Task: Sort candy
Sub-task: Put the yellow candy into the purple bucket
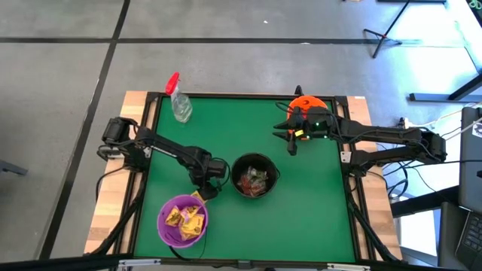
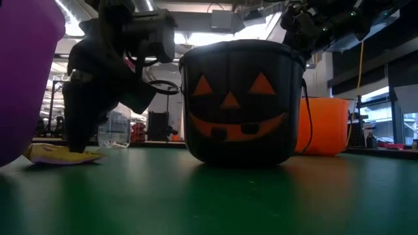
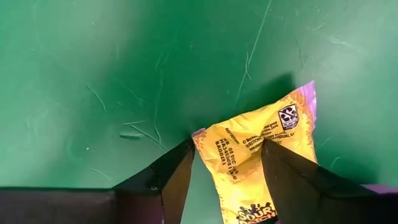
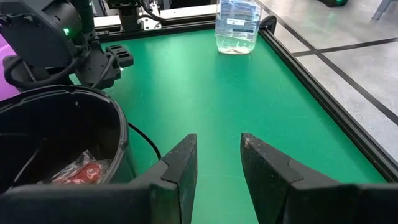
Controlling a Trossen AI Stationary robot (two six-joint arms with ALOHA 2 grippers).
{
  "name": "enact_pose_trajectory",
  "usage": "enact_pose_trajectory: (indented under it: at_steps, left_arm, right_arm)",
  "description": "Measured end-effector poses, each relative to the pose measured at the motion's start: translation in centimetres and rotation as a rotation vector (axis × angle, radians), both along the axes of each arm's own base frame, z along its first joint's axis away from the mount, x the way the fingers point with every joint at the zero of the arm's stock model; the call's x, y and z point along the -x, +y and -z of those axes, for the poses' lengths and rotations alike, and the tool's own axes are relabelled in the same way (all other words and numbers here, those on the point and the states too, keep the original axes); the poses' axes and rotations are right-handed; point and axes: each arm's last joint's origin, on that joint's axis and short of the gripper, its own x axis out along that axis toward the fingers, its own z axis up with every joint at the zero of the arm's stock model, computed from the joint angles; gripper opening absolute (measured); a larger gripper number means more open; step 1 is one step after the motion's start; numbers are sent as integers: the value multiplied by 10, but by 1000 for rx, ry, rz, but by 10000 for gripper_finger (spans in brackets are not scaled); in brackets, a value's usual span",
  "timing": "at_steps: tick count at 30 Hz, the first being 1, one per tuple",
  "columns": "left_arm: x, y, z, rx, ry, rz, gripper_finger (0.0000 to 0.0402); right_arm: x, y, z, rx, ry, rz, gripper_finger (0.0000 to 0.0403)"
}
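Yellow foil marked the candy packet [image 3: 258,163] that lay flat on the green table mat [image 1: 226,128], directly between the two dark fingers [image 3: 171,180] of the left gripper [image 1: 202,193]. Those fingers were spread, one on each side of the packet; whether they touched the wrapper could not be told. In the low view the same packet [image 2: 62,154] rested on the mat beneath the fingertips, just beside the purple bowl [image 1: 181,220]. That bowl, just beyond the left fingers, held more yellow packets [image 1: 185,219]. To the other side of the left fingers stood the black pumpkin-faced bucket [image 1: 254,175], containing red packets [image 1: 252,181], which also showed inside its rim in the right wrist view [image 4: 81,172]. The right gripper [image 1: 292,143] hung above the mat, fingers [image 4: 180,168] parted with nothing between them, the black bucket close beside them and an orange bucket [image 1: 310,105] behind. A clear spray bottle [image 1: 179,102] with a red top stood well apart, ahead of the right fingers at the mat's far edge.
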Motion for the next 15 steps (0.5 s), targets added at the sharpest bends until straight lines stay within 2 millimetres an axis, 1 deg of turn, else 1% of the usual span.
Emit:
enact_pose_trajectory:
  at_steps: [3, 5, 12, 13, 15]
  left_arm:
    - [0, 1, -1, -20, -10, 18, 165]
    - [0, 2, 0, -35, -11, 27, 141]
    - [-1, 12, 0, -61, -26, 41, 21]
    - [-1, 14, 0, -76, -30, 35, 11]
    - [-2, 19, 0, -117, -38, 24, 8]
  right_arm:
    - [0, 0, 0, 0, 0, 2, 122]
    - [0, -1, 0, 0, 0, 2, 122]
    - [0, 0, 0, 1, 0, 2, 122]
    - [0, 0, 0, 1, 0, 2, 122]
    - [0, 0, 0, 1, 0, 2, 122]
